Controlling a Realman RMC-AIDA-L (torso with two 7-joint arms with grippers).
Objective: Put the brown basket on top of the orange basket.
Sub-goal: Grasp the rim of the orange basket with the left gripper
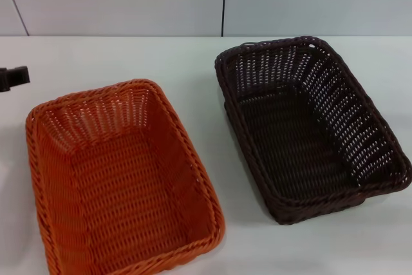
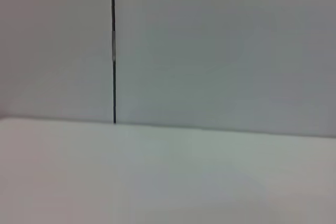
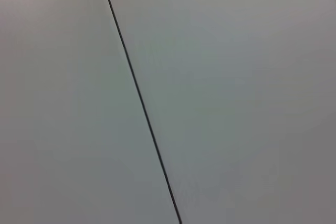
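White panelled wall with a dark vertical seam backs the pale surface (image 1: 193, 62) in the head view. On it, toward the robot's left and close in, lies the orange basket (image 1: 122, 185); to its right and a little farther back lies the brown basket (image 1: 309, 127), the two near each other but apart, both upright on their bases. Both baskets are bare inside, nothing lying on their woven floors. At the far left edge a small dark part, probably of the left pincer (image 1: 14, 77), pokes in above the surface; whether its fingers stand apart or together I cannot tell. The right pincer does not show.

Judging by its open weave, the brown basket should be light and fairly stiff, with some give in the sloped sides. The braided rim looks the best hold, pinched over a long side or lifted at both short ends, so it comes up level and nests into the orange one.

Left wrist view: only wall, seam and bare surface, no basket.

Right wrist view: only wall panels with seams; no fingers shown.
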